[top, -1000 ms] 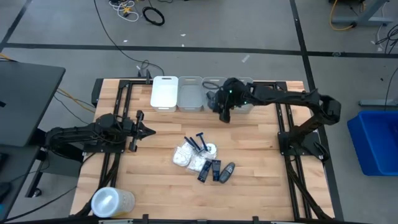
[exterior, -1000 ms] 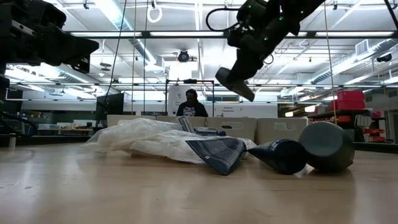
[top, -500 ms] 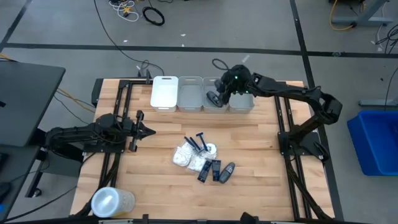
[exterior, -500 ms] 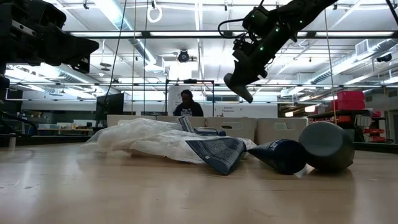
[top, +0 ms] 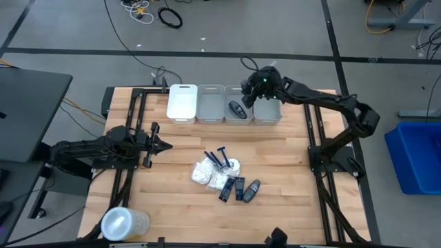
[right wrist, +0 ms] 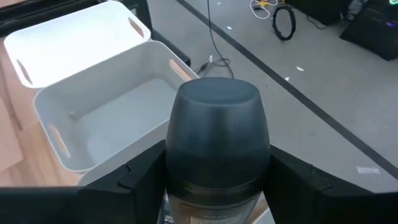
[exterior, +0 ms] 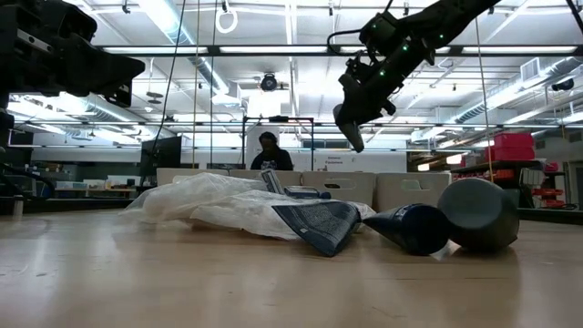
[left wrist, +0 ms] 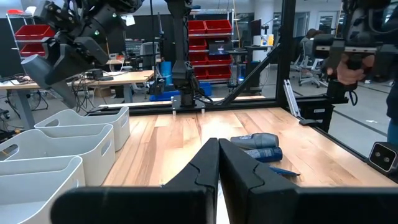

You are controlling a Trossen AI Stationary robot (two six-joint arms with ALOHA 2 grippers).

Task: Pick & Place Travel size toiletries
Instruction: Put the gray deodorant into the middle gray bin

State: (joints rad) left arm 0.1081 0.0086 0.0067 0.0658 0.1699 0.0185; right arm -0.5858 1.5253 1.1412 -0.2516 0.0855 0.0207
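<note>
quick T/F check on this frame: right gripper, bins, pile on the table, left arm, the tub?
1. The right gripper holds a dark container between its fingers. True.
2. The third white bin from the left is empty. False: a dark oblong item lies in it.
3. Blue razors and white packets lie in a pile mid-table. True.
4. The left gripper is over the bins. False: it waits at the table's left side, fingers together.
5. The clear round tub sits inside a bin. False: it stands at the table's near-left corner.
</note>
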